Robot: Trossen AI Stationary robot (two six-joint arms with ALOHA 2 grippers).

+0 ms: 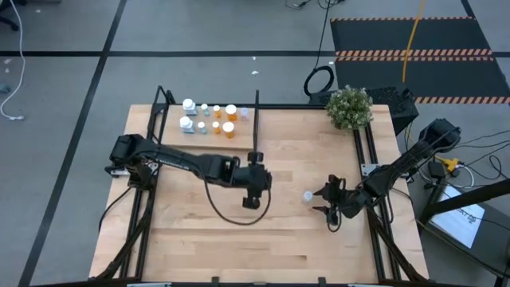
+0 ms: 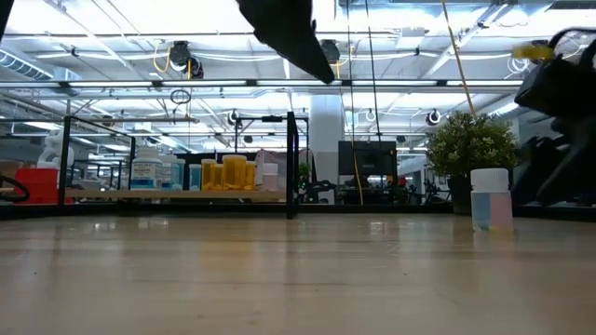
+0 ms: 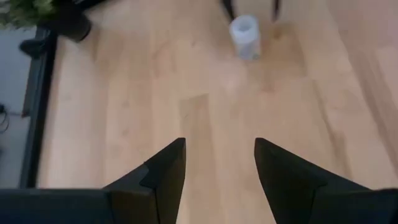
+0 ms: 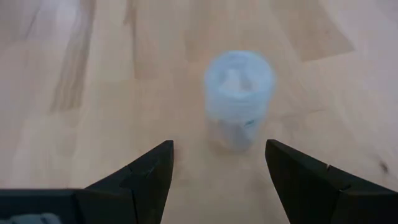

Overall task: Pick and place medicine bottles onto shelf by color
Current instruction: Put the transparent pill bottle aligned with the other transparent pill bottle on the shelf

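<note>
R pincer [image 4: 217, 165] spread, low over surface [image 1: 239, 247], w/ pale blue bottle [image 4: 239, 99] upright just ahead of fingers, not touching. L pincer [image 3: 219, 163] spread, empty, mid-surface, facing same bottle from other side. Far back-left: shelf [image 1: 171, 135] carried white and orange bottles [image 1: 217, 118]. Plant [image 1: 349, 107] at back-right.

Two dark, slender robot arms, matte black throughout. The left arm [image 1: 187, 162] trails a thin black cable looping beneath it. Each claw (left claw [image 3: 219, 169], right claw [image 4: 217, 171]) ends in two tapering, wedge-shaped black fingers with angular, faceted edges.
</note>
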